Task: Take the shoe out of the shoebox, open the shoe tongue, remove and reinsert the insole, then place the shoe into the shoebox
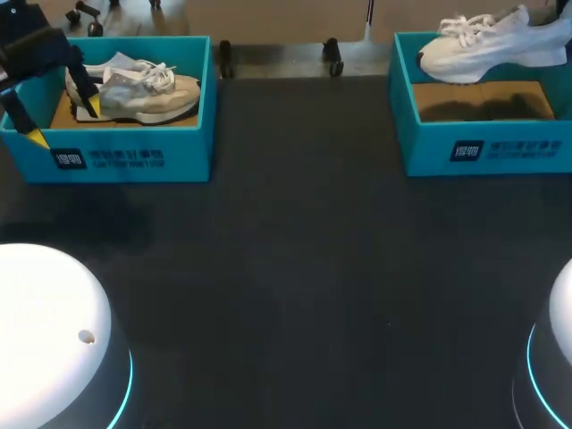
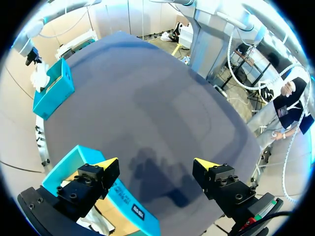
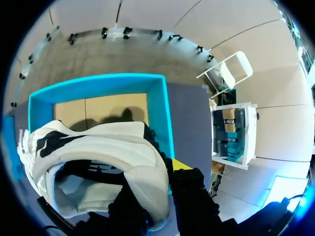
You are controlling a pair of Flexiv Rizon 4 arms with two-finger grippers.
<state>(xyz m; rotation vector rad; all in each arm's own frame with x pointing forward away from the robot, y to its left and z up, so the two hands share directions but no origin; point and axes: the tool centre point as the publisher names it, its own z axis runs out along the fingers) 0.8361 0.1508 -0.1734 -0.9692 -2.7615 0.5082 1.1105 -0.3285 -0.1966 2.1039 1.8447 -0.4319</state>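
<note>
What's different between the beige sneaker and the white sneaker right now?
The beige-grey sneaker lies inside the left turquoise shoebox; the white sneaker is held up over the right turquoise shoebox. The left gripper by the beige one stands open; the right gripper is shut on the white one's collar. Both have white laces.

At the tabletop's far right corner, the white shoe (image 1: pixel 487 45) runs off the side of the head view, so its heel and the right gripper (image 3: pixel 156 184) that holds it cannot be seen there. In the right wrist view the heel hides one yellow tip. In the left wrist view a finger of the left gripper (image 2: pixel 156 166) covers most of the grey shoe (image 1: pixel 134 89) in the box (image 2: pixel 59 172) at the far left corner.
</note>
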